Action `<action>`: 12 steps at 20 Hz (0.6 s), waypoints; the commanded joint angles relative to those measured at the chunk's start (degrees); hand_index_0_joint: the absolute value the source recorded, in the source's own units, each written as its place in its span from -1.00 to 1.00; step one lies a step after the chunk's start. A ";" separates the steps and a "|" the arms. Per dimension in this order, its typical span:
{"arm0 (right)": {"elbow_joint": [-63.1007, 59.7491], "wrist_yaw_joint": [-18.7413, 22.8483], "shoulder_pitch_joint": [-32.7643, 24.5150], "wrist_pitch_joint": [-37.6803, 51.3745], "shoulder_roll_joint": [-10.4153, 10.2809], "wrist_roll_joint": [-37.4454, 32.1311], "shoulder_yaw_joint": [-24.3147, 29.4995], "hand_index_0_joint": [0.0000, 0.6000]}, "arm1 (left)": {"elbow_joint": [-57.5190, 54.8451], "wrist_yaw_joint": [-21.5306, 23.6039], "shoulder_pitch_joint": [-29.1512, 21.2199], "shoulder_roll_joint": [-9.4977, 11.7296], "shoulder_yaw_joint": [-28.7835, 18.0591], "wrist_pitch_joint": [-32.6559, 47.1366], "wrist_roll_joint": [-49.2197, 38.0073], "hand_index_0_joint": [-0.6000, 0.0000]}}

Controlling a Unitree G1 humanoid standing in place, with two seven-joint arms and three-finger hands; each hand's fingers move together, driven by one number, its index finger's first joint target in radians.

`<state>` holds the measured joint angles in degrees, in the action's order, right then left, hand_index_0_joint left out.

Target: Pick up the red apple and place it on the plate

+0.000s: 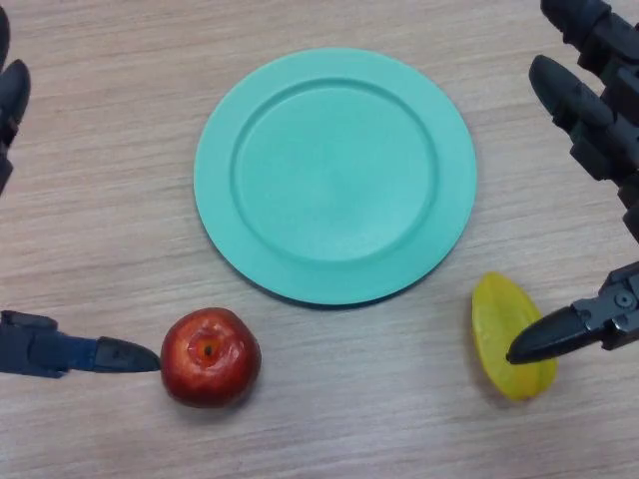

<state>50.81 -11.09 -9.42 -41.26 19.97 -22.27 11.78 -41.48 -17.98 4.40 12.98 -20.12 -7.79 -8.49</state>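
Observation:
A red apple (211,356) lies on the wooden table, just below the left rim of a turquoise plate (334,175). The plate holds nothing. My left hand (60,351) comes in from the left edge; its thumb tip hovers well above the apple's height, appearing beside its left side, and its fingers (12,95) stand straight up at the far left, away from the apple. My right hand (599,120) is at the right edge with straight fingers, its thumb (559,334) reaching over a yellow fruit.
A yellow star fruit (509,334) lies on the table to the lower right of the plate, under my right thumb. The wooden table (100,230) lies bare between the plate and the left edge.

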 commanded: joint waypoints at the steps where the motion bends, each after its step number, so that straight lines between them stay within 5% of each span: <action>1: 1.98 0.17 -1.79 7.98 1.67 -0.87 3.07 -1.00 | -3.21 1.88 -0.56 2.49 -1.63 2.34 -0.47 1.00; 8: 1.65 0.76 -3.22 7.76 1.82 -0.19 2.39 -1.00 | -2.94 2.24 -1.11 2.45 -0.77 1.09 -0.49 1.00; 12: 0.56 1.13 -3.59 8.16 1.61 0.50 0.83 -1.00 | 1.21 -0.39 3.77 0.05 0.42 10.55 4.71 1.00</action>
<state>48.41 -10.67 -11.39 -41.07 20.05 -20.72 10.50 -37.05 -18.19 9.02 11.72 -17.74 -4.50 -3.28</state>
